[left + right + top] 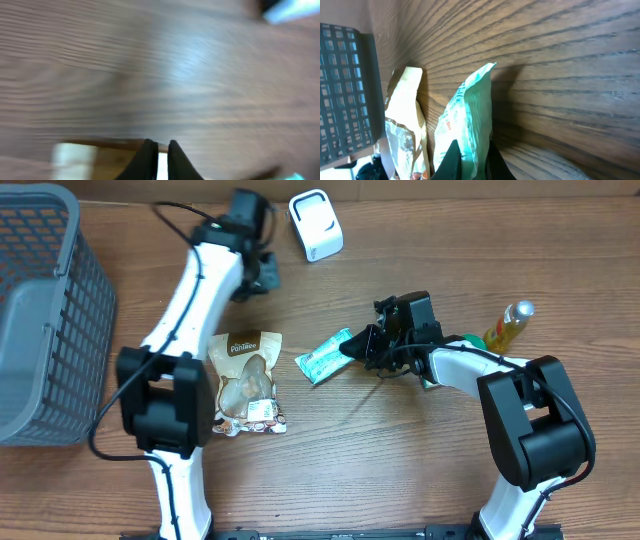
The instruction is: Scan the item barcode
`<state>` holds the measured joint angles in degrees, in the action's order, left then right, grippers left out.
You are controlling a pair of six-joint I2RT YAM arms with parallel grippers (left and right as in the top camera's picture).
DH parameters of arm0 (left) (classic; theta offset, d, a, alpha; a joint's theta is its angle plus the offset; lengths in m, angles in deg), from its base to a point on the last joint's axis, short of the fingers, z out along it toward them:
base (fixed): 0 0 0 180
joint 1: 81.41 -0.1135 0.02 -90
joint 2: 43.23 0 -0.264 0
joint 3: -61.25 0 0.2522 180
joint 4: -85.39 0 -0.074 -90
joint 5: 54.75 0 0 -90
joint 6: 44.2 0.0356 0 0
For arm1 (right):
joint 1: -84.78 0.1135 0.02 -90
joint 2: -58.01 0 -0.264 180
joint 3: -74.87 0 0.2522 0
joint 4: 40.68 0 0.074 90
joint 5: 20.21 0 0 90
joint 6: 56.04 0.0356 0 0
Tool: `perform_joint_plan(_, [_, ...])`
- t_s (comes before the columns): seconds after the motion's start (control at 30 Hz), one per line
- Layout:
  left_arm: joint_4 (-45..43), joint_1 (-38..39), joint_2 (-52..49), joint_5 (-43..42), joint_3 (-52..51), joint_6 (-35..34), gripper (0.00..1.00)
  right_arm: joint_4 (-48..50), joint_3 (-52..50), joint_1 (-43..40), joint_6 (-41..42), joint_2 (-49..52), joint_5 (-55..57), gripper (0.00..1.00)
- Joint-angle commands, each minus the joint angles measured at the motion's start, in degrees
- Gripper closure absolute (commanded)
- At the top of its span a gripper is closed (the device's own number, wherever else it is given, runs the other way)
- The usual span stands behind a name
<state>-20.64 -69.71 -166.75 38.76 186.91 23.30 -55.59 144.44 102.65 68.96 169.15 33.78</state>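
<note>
A teal snack packet (325, 358) lies slanted at the table's middle. My right gripper (360, 345) is shut on its right end. In the right wrist view the packet (470, 110) rises between my right gripper's (470, 147) dark fingers. The white barcode scanner (316, 224) stands at the back of the table. My left gripper (262, 275) hovers just left of the scanner, apart from it. The left wrist view is blurred: my left gripper's (159, 145) fingers are almost together in front of the snack bag's top edge, with nothing between them.
A brown-and-white snack bag (247, 380) lies flat left of the packet, also in the right wrist view (405, 115). A grey mesh basket (40, 310) fills the left side. A yellow bottle (508, 325) lies at the right, behind my right arm.
</note>
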Motion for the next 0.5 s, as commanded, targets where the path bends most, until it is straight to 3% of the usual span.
perform_joint_plan(0.0, [2.1,-3.91,1.4,7.85,1.09,-0.02,0.86,0.17,-0.26,-0.04,-2.51,0.22,-0.52,0.96])
perform_joint_plan(0.17, [4.02,-8.39,1.4,7.87,0.9,-0.02,0.83,0.24,-0.26,-0.04,-2.49,0.22,-0.5,0.96])
perform_joint_plan(0.2, [4.07,-9.2,1.38,7.85,0.85,-0.02,0.73,0.26,-0.26,-0.04,-2.49,0.22,-0.48,0.96])
perform_joint_plan(0.23, [4.11,-9.92,1.4,7.85,0.85,-0.02,0.69,0.26,-0.26,-0.04,-2.49,0.22,-0.42,0.96])
perform_joint_plan(0.37, [4.76,-12.33,1.4,7.41,0.85,-0.02,0.65,0.17,-0.26,-0.04,-2.51,0.22,-0.07,0.96])
perform_joint_plan(0.47, [5.97,-12.85,1.4,7.39,0.85,-0.02,0.55,0.2,-0.26,-0.04,-2.51,0.22,-0.07,0.96])
